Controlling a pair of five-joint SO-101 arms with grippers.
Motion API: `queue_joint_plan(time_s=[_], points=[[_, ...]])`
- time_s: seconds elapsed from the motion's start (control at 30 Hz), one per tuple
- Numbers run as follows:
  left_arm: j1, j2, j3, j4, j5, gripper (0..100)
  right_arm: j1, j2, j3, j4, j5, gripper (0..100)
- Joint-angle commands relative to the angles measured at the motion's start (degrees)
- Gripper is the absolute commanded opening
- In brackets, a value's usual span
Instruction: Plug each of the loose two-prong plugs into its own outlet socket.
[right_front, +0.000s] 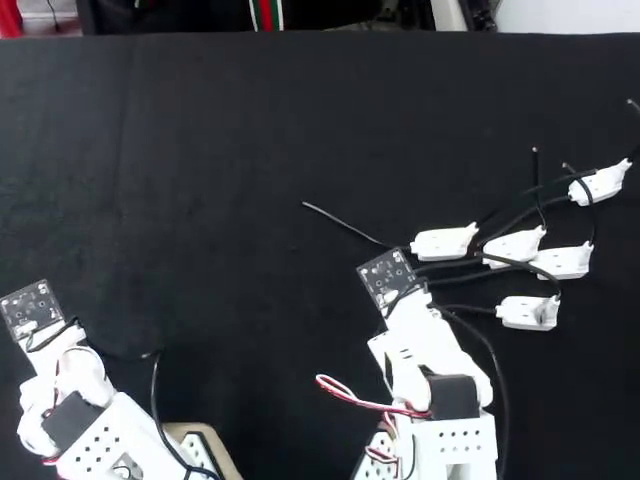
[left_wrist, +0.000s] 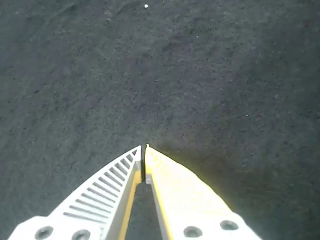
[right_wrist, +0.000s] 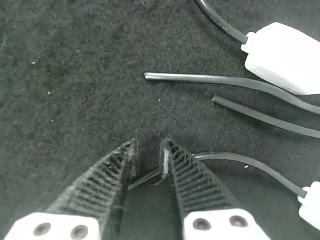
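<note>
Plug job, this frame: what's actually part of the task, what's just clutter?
Job:
- five white plug and socket pieces, clustered ahead of the right arm; I can't tell which are plugs and which are sockets
- black cords
- right gripper, open, over a cord
- left gripper, shut, over bare cloth

Lying about:
- tan board, at the near edge by the left arm

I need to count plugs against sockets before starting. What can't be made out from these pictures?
High view: the five white pieces are too small to show prongs or slots, so plug or socket is unclear.
High view: one cord is cut off by the right edge.
Right wrist view: a white body and a white corner run off the frame edge, so their faces are unseen.
</note>
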Motion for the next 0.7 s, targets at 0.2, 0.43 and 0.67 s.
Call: queue_joint_plan(time_s=[0.2, 0.43, 0.67], points=[[11.4, -0.4, 1.0, -5.5, 25.5, 3, 0.8, -4.7, 0.1, 0.2, 0.3, 7.8], [18.0, -0.3, 1.0, -3.4, 22.9, 3, 0.8, -4.7, 0.1, 0.2, 0.3, 7.8], [21.0, -0.3, 1.0, -3.5, 21.7, 3, 0.8, -4.7, 0.1, 0.2, 0.3, 7.8]])
